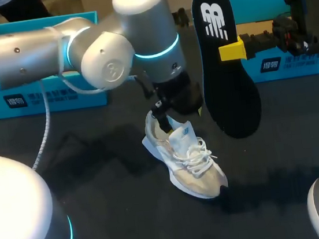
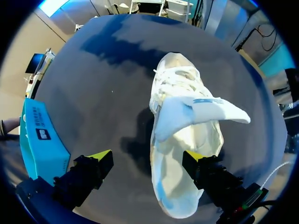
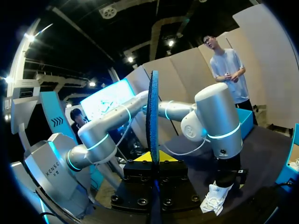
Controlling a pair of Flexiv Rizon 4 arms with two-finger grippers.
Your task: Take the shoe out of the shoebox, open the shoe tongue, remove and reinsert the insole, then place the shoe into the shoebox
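**Inspector:** Firstly, where is the shoe (image 1: 184, 157)?

**Assessor:** It stands on its sole on the dark counter (image 1: 98, 191), near the middle and outside both blue boxes. The tongue (image 2: 205, 109) is lifted out and splayed to one side of the laces.

**Inspector:** Left end effector (image 2: 147, 156)?

**Assessor:** Released, fingers wide apart over the heel end. One finger (image 2: 99, 155) is clear of the shoe, above bare counter. The other overlaps the heel, and I cannot tell whether it touches.

**Inspector:** And the insole (image 1: 226, 70)?

**Assessor:** Black, out of the shoe, held upright in the air just beside and above it, with the logo end uppermost. The right end effector (image 1: 232, 50) is clenched on one long edge. The right wrist view shows the insole edge-on, with a yellow tip on each side of it.

**Inspector:** The boxes?

**Assessor:** The left shoebox (image 1: 46, 98) and the right shoebox (image 1: 292, 62) sit along the far edge, both apart from the shoe.
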